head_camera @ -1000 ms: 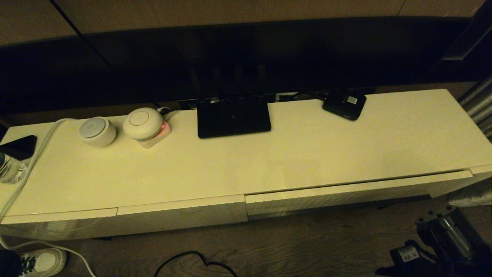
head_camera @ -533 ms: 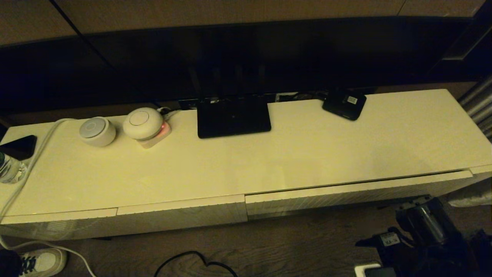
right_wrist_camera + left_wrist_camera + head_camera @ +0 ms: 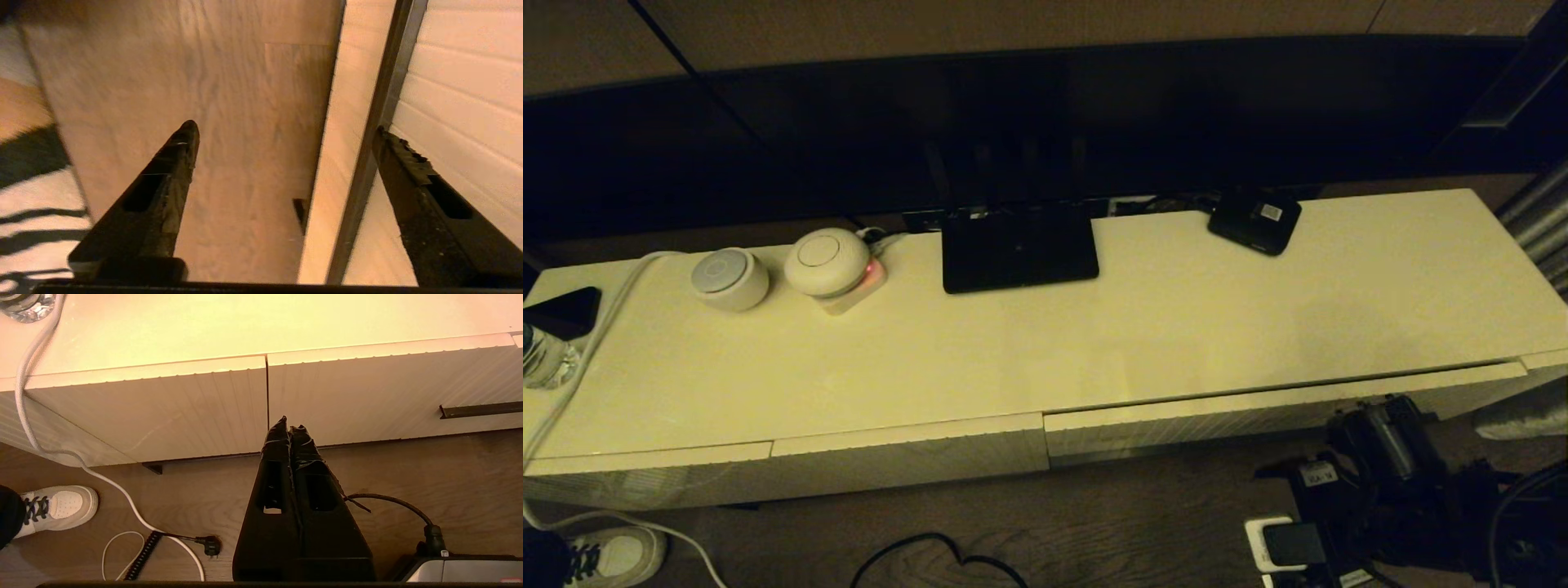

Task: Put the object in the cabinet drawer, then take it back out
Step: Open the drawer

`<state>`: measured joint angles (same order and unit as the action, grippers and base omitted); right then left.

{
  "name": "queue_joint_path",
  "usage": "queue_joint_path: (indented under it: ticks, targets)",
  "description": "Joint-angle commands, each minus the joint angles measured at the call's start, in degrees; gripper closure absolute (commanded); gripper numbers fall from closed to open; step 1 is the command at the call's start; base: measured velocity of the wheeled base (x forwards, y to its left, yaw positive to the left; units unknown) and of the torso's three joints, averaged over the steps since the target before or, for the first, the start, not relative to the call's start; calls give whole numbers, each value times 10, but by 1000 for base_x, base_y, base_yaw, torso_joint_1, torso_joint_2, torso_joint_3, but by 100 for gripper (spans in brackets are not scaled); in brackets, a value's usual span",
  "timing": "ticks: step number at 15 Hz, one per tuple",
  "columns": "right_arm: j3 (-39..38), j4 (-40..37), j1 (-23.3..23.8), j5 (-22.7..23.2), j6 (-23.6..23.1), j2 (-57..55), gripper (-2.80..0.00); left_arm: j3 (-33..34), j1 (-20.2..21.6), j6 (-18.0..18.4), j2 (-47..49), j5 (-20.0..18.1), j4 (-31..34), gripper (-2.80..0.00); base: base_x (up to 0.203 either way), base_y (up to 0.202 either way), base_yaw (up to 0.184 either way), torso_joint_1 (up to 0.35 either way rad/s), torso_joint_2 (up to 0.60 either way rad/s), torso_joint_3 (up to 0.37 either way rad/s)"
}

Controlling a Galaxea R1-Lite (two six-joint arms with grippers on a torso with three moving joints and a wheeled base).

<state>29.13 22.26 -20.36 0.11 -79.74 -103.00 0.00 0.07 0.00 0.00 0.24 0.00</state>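
The drawer [image 3: 1282,408] sits shut in the cabinet [image 3: 1045,343], right of the shorter drawer front [image 3: 907,457]. The right gripper [image 3: 286,130], fingers spread wide, hangs low just before the drawer's right end (floor beneath). The left gripper [image 3: 291,426], fingers pressed together, is parked near the seam between the fronts. The umbrella is nowhere in view.
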Motion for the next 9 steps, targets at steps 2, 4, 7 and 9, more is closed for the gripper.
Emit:
queue_joint_path:
  ticks: [2, 4, 7, 9]
  targets:
    - [8, 25, 14, 1, -9, -36, -280, 2, 0, 0, 0, 0, 0, 0, 0, 0, 0, 0, 0, 0]
    - [12, 34, 22, 1, -9, -47, -280, 2, 0, 0, 0, -1, 0, 0, 0, 0, 0, 0, 0, 0]
    - [21, 58, 33, 0, -9, -70, -280, 2, 0, 0, 0, 0, 0, 0, 0, 0, 0, 0, 0, 0]
    - [28, 74, 37, 0, -8, -88, -280, 2, 0, 0, 0, -1, 0, 0, 0, 0, 0, 0, 0, 0]
